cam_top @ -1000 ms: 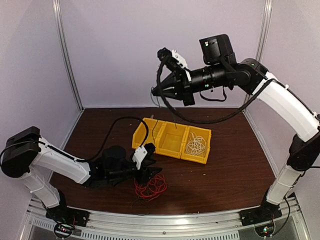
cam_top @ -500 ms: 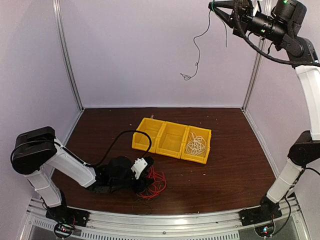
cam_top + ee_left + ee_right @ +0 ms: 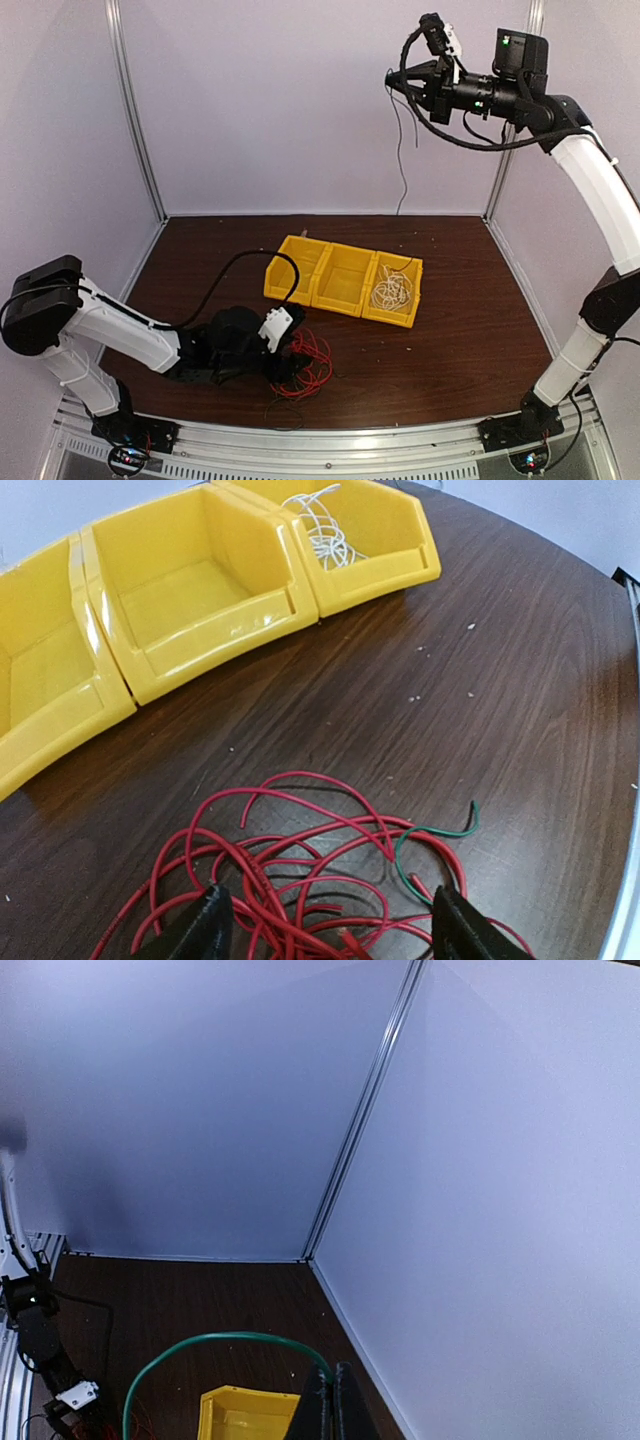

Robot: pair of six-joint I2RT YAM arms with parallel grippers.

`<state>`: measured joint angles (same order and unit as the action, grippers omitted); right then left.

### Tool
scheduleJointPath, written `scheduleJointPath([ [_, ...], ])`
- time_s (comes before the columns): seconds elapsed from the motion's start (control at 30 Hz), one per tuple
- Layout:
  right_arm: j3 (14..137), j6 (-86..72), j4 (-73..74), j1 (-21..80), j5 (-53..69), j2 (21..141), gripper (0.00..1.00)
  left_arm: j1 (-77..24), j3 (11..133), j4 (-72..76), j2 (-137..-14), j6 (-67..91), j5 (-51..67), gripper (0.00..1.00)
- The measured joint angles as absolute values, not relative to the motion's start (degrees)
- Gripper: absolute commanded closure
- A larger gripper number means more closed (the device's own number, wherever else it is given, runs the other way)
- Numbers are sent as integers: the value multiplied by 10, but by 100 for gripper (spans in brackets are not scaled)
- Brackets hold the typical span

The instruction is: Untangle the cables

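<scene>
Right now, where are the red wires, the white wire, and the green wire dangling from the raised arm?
red cables [image 3: 306,368]: top external view, middle of the clump.
white cable [image 3: 392,290]: top external view, middle of the coil.
green cable [image 3: 230,1336]: right wrist view, top of its arc.

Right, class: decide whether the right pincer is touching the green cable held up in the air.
Touching. The right wrist view shows the green cable curving down into the shut right pincer, which clamps it partway along.

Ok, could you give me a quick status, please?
Left gripper open over red cable. Right gripper shut on green cable, held high. White cable in bin. Nothing blocking.
</scene>
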<state>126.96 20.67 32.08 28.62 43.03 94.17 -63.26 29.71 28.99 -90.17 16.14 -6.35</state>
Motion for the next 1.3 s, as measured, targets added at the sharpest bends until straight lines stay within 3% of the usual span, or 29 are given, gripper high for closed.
scheduleJointPath([
  [0.23,1163,213,310,286,423,939,100,-658,278,278,-814,192,-82,21],
  [0.67,1133,208,244,286,423,960,100,-658,196,264,-658,242,-145,19],
  [1.3,987,182,182,286,427,1060,100,-658,159,246,-623,272,-192,18],
])
